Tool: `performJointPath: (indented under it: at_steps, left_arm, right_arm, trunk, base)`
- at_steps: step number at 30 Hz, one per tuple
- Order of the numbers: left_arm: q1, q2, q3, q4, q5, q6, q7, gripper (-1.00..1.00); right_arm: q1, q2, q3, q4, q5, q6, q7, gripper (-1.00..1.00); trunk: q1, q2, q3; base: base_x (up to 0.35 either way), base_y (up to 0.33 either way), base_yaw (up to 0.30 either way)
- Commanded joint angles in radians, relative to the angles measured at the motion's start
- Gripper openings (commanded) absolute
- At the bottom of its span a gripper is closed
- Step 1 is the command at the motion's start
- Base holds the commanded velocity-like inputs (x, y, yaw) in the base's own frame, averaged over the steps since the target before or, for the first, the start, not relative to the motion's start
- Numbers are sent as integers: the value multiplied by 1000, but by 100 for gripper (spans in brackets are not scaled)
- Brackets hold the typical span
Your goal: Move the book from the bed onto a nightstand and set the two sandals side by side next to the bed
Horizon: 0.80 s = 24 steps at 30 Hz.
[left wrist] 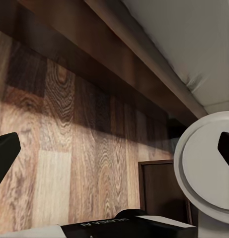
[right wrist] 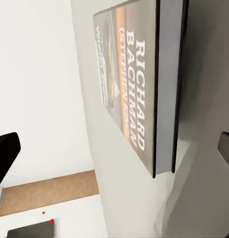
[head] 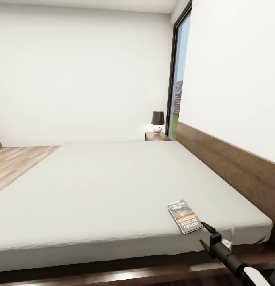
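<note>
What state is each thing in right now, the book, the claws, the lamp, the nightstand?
book: closed, lying flat on the bed, ungrasped
right claw: open, just short of the book
left claw: open, empty, over the floor
lamp: upright on the nightstand
nightstand: drawers not visible

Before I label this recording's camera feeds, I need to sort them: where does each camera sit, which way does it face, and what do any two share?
Head view: on the head, looking forward and down across the bed to a nightstand and lamp; right gripper open near the book.
Left wrist view: on the left arm, facing the wood floor beside the bed frame; left gripper open.
Right wrist view: on the right arm, facing the book's cover; dark fingertips at both edges.
Shared: head and right wrist views both show the book on the mattress.
</note>
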Motion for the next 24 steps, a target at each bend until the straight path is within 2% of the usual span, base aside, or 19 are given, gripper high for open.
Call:
performJointPath:
  at_steps: [1,5,14,24]
  left_arm:
    - [0,0,-8,0,7,-6,-2,100]
    - [0,0,-7,0,8,-6,-4,100]
    - [0,1,-7,0,8,-6,-6,100]
    - [0,5,-7,0,8,-6,-9,100]
  right_arm:
    - [-1,5,-3,1,-5,8,0,100]
    - [-1,19,-1,1,-5,9,0,100]
    - [-1,28,1,0,-5,12,1,100]
    - [-1,29,2,-1,-6,14,1,100]
  trunk:
    - [0,0,-1]
    - [0,0,-1]
    - [34,-63,-29]
    - [34,-63,-29]
  base:
    - [0,0,0]
    - [0,0,0]
    - [0,0,0]
    - [0,0,0]
